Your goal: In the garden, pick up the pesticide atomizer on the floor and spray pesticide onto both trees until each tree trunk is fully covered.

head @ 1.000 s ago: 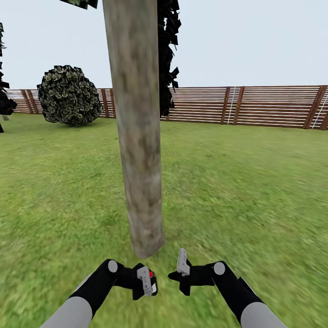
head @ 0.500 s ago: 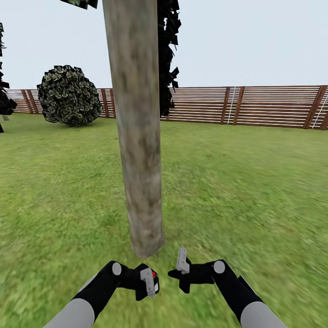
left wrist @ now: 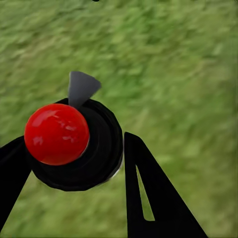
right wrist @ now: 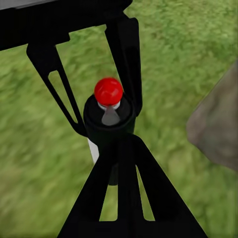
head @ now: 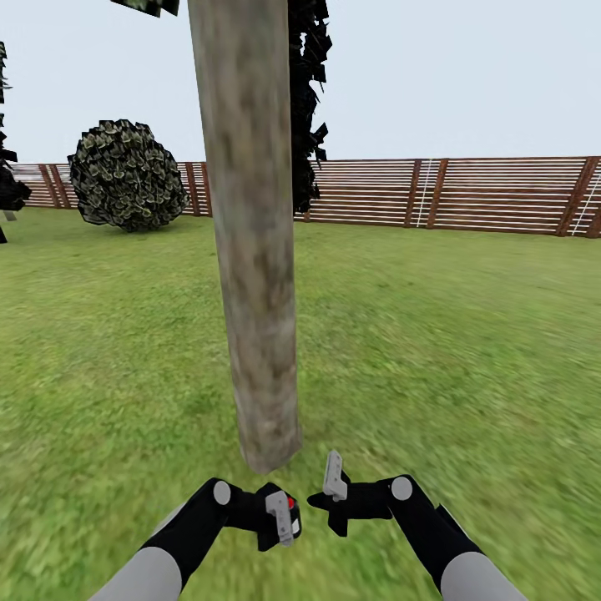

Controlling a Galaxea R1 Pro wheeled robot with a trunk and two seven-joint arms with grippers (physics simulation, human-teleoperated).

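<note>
Left claw [head: 280, 519], clenched on atomizer [left wrist: 74, 144], now nearer right claw [head: 334, 492], state unclear; lawn [head: 459, 334], fence [head: 467, 196].

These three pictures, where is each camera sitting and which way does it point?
Head view: on the robot's head, facing forward and down at the tree trunk, lawn and fence; both arms show.
Left wrist view: by the left gripper, looking along its fingers at the red-capped atomizer it holds, grass behind.
Right wrist view: by the right gripper, facing the same atomizer and the left gripper.
Shared: all three show the atomizer.
</note>
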